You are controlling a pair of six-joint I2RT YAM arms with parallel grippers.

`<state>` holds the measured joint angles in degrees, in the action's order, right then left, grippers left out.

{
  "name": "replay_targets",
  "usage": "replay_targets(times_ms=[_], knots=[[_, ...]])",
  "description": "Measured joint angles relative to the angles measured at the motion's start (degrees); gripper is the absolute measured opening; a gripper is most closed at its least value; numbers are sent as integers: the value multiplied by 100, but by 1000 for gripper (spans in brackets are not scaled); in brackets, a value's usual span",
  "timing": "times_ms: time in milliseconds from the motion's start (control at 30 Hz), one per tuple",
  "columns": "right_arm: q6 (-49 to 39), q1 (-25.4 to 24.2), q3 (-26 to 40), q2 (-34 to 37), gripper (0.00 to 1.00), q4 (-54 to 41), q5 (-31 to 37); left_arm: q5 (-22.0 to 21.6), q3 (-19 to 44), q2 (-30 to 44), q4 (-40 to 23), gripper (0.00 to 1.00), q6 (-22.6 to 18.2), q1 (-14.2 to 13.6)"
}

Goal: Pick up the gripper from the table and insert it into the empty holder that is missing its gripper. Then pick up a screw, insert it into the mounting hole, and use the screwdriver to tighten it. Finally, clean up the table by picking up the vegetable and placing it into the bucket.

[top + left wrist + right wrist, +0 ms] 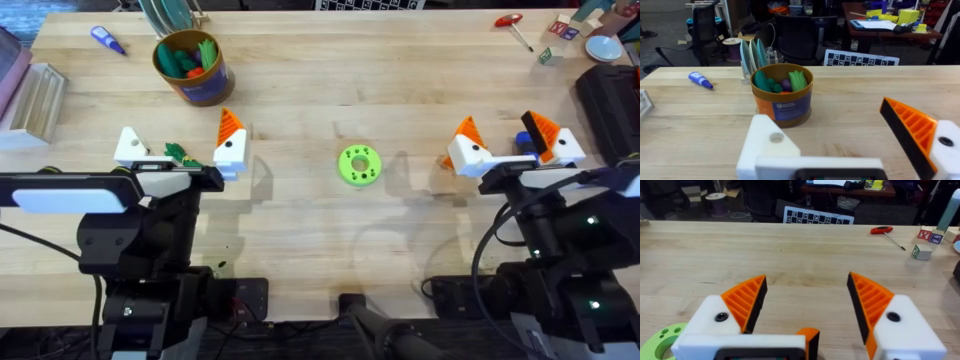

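nothing of the task looks done yet. the left gripper stands with its fingers wide apart and carries only one orange tip. its other finger is the bare white holder, and the left wrist view shows the holder's mounting hole open, with no screw in it.

the loose orange gripper seems to be the small wedge lying on the table right under the right gripper, beside the inner one of its two tipped fingers. that gripper is open and holds nothing. so the part to be fitted lies on the right half of the table, well apart from the holder on the left half.

a blue thing peeks out between the right gripper's fingers in the overhead view. whether it is the screwdriver, i cannot tell. i can make out no screw.

the dark-green vegetable lies on the table between the left gripper's fingers, ungrasped. the bucket, already holding other toy vegetables, stands beyond it toward the far edge. insertion, screwing and clean-up all remain.
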<state>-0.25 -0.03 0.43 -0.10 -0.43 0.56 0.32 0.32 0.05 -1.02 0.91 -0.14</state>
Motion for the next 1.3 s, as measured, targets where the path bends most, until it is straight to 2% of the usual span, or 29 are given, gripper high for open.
replay_targets(times_ms=[300,433,600,767,933,1033,1167,1300], knots=[[24,-10,0,0,992,40,-6,-39,26,0,61,985,33,0],[383,-15,7,0,992,-4,-122,-495,438,4,-795,985,295,2],[595,-15,440,59,992,-565,-237,-1122,1928,400,-2295,985,598,2],[630,-15,1717,692,992,-1674,-302,-1423,3539,1609,-3773,985,754,2],[632,-15,3336,1921,992,-3131,-323,-1499,4822,3081,-5301,986,941,2],[633,-15,4314,2776,992,-3917,-323,-1462,5490,3899,-6169,985,1214,2],[634,-15,5294,3712,990,-4576,-323,-1359,5939,4651,-6418,986,1468,2],[634,-15,5633,4227,992,-4596,-323,-1316,5969,5144,-6583,986,1592,2]])
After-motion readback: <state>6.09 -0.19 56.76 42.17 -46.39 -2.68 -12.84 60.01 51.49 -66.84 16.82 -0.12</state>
